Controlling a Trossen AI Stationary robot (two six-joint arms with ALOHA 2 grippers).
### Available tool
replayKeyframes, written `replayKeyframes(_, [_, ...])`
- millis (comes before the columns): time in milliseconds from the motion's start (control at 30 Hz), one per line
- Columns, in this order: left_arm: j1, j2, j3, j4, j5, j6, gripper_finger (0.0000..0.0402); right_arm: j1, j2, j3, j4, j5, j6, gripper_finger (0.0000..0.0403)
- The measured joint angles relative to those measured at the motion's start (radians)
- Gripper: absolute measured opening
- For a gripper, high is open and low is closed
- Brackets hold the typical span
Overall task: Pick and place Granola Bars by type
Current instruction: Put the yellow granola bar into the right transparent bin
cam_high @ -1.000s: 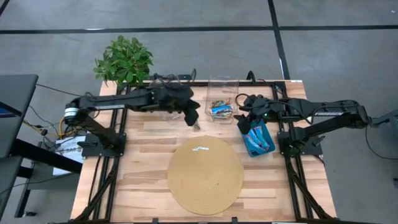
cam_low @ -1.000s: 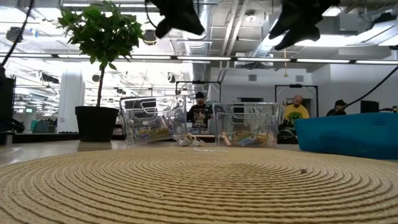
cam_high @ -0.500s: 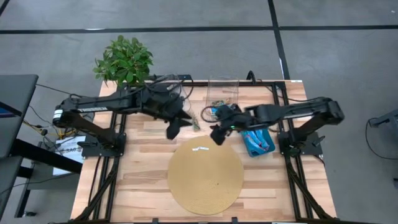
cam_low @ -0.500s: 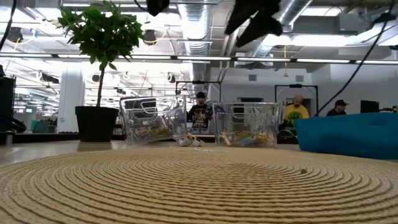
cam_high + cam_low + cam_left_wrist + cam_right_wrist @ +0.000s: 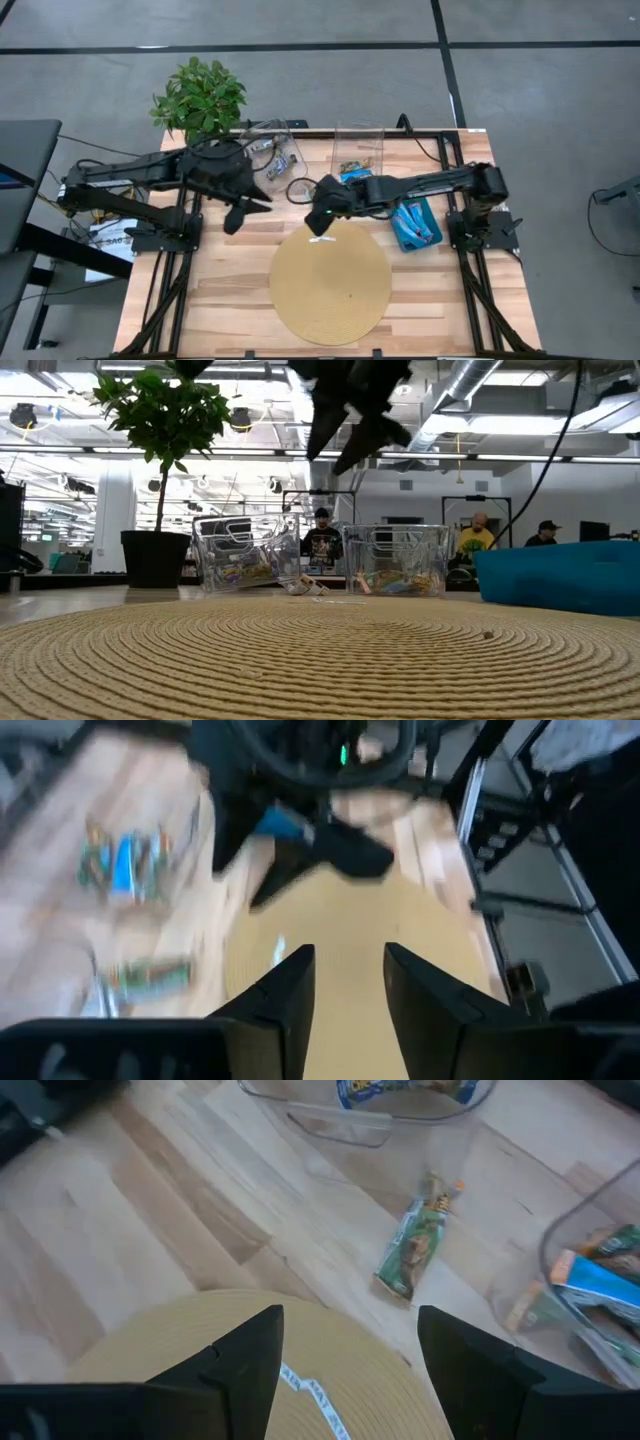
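A thin white strip [image 5: 315, 1398] lies on the round woven mat [image 5: 330, 285] near its far edge. A green wrapped bar [image 5: 412, 1248] lies on the wood between the mat and the two clear bins. The left bin [image 5: 272, 155] and the right bin [image 5: 358, 160] each hold several bars. Blue bars lie in the teal tray [image 5: 415, 222]. My right gripper [image 5: 316, 224] hangs open and empty above the mat's far edge, over the white strip; its fingers [image 5: 245, 1355] stand wide apart. My left gripper [image 5: 233, 217] is open and empty over the wood left of the mat.
A potted plant [image 5: 200, 97] stands at the far left corner. The two bins stand side by side at the far edge, and the teal tray is to the right of the mat. People sit in the room beyond the table [image 5: 478, 540].
My right gripper has swung from above the teal tray toward the table's left and now hangs over the mat's far edge. My left gripper has drawn back from the bins toward the table's left and near side. No bar has moved.
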Motion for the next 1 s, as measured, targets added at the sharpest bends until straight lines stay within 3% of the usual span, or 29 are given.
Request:
replayKeyframes(500, [-0.071, -0.115, -0.143, -0.098, -0.012, -0.052, 0.0111, -0.083, 0.269, 0.172, -0.094, -0.031, 0.0, 0.0223])
replayKeyframes(1000, [-0.074, -0.127, -0.144, -0.133, -0.013, -0.051, 0.0111, -0.176, 0.324, 0.171, -0.06, -0.096, -0.002, 0.0223])
